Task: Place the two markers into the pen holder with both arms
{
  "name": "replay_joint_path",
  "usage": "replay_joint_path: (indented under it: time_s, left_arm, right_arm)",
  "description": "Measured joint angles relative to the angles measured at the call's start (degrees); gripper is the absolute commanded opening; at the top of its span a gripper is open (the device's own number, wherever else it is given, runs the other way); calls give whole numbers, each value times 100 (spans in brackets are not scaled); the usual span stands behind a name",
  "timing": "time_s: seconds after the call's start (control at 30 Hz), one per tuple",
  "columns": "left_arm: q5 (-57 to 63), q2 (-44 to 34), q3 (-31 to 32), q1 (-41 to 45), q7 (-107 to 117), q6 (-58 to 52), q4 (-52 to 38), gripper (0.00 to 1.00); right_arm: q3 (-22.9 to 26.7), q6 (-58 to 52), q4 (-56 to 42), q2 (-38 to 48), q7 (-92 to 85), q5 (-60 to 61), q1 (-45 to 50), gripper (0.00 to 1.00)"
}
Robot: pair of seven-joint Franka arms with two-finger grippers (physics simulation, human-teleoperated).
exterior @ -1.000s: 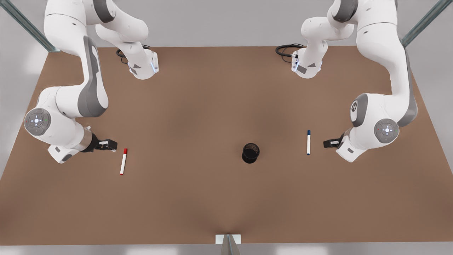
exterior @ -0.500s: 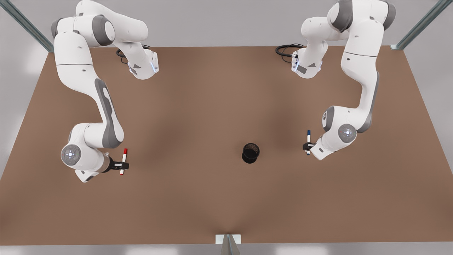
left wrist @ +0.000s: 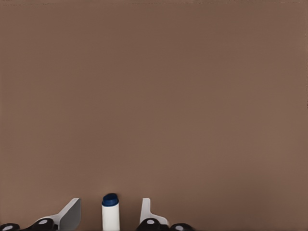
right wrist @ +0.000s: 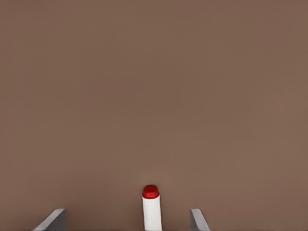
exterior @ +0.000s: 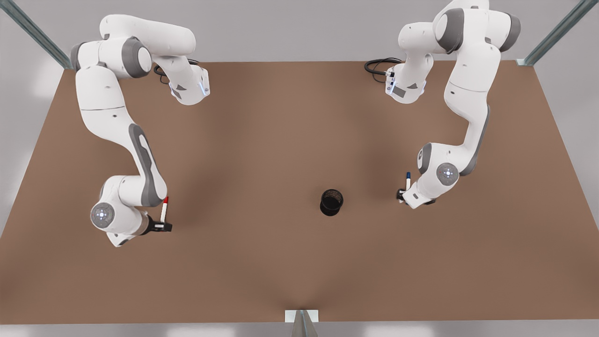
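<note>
The blue-capped marker lies on the brown table at the front view's right. My left gripper is down over its white end, open, one finger on each side; the marker touches neither. At the front view's left lies the red-capped marker. My right gripper straddles its lower end, open, with the marker between the fingers and gaps on both sides. The black mesh pen holder stands upright between the arms, nearer the blue marker.
Both arm bases stand at the table's far edge with black cables behind them. A small white bracket sits at the near edge. Bare table surrounds the pen holder.
Both arms swung inward and lowered. Each gripper went from beside its marker to straddling the marker's lower end. The markers and the pen holder have not moved.
</note>
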State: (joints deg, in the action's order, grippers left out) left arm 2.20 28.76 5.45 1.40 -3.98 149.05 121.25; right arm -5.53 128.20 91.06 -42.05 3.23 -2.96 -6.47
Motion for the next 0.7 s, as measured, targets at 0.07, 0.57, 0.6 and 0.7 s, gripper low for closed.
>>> replay_joint_path:
  time_s: [0.07, 0.57, 0.6, 0.7]
  left_arm:
    - [1, 5, 0, 0, -41, 69, 4, 64]
    - [5, 36, 0, 9, -229, 221, 50, 45]
    - [5, 41, 0, 9, -236, 223, 50, 44]
    - [6, 45, 0, 9, -255, 223, 50, 35]
  right_arm:
    - [1, 51, 55, -31, 5, -34, 16, 91]
    - [0, 355, 721, 102, 18, -200, -88, 71]
    - [0, 371, 726, 103, 17, -203, -90, 70]
    - [0, 404, 736, 103, 12, -209, -91, 66]
